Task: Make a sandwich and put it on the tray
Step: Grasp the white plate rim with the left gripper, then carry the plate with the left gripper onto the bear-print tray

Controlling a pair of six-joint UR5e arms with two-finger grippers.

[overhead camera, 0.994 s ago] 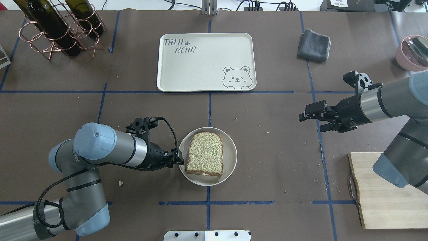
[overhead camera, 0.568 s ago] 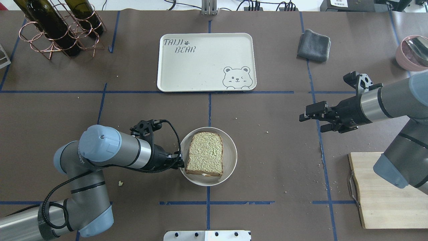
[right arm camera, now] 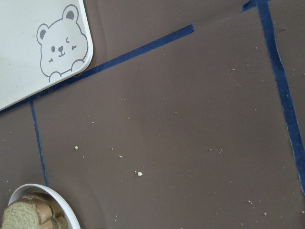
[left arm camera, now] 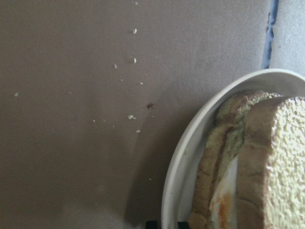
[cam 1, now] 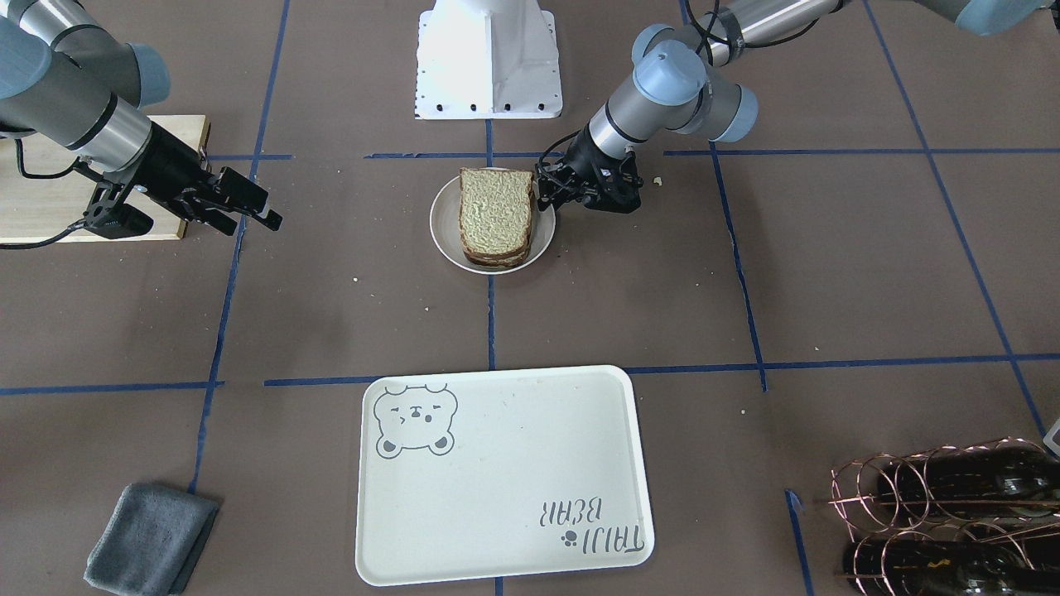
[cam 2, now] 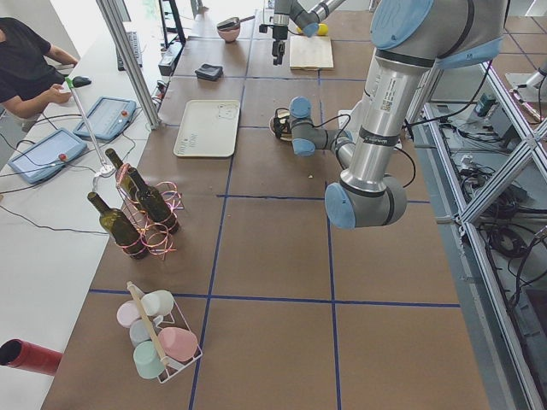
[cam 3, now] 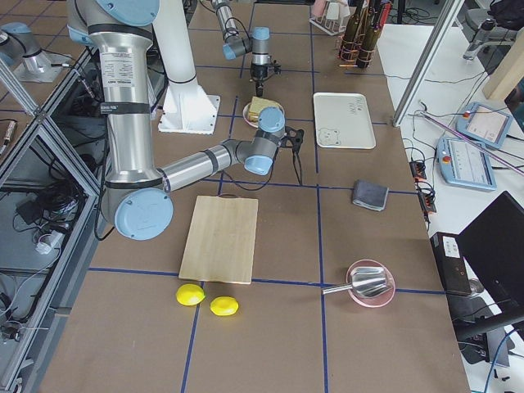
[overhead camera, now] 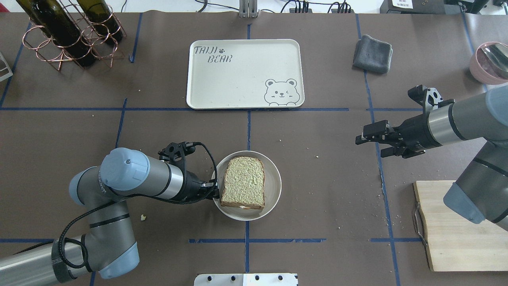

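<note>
Where the left hand (overhead camera: 216,192) meets the plate (overhead camera: 274,186), I cannot tell its grip; right hand (overhead camera: 370,143) released.

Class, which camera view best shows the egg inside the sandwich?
The left wrist view: the egg shows white and orange between the slices. The overhead view shows only a white sliver; the front view just the stacked slices.

The cream tray (overhead camera: 238,79) carries a grey bear drawing (overhead camera: 281,92); the sandwich (overhead camera: 243,182) is greenish-tan.
</note>
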